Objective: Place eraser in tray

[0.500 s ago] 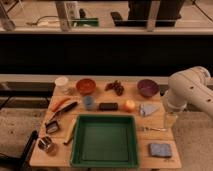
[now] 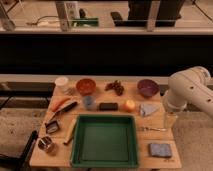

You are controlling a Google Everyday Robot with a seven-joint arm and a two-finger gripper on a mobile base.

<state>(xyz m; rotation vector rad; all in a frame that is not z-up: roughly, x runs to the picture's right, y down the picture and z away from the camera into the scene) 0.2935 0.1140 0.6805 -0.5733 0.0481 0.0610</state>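
The eraser [image 2: 108, 106], a small flat black block, lies on the wooden table just behind the far rim of the tray, between a blue cup [image 2: 89, 102] and a small orange fruit [image 2: 130, 105]. The green square tray [image 2: 104, 161] sits at the front middle of the table with nothing in it. My white arm [image 2: 191, 91] reaches in from the right. My gripper [image 2: 170, 120] hangs down over the table's right edge, to the right of the eraser and beside the tray's far right corner. It holds nothing that I can see.
Along the back stand a white cup [image 2: 62, 82], an orange bowl [image 2: 85, 86], a dark bunch of grapes [image 2: 115, 87] and a purple bowl [image 2: 148, 88]. A blue folded cloth [image 2: 148, 109], a metal utensil [image 2: 152, 129] and a blue sponge [image 2: 160, 149] lie right. Tools [image 2: 67, 108] lie left.
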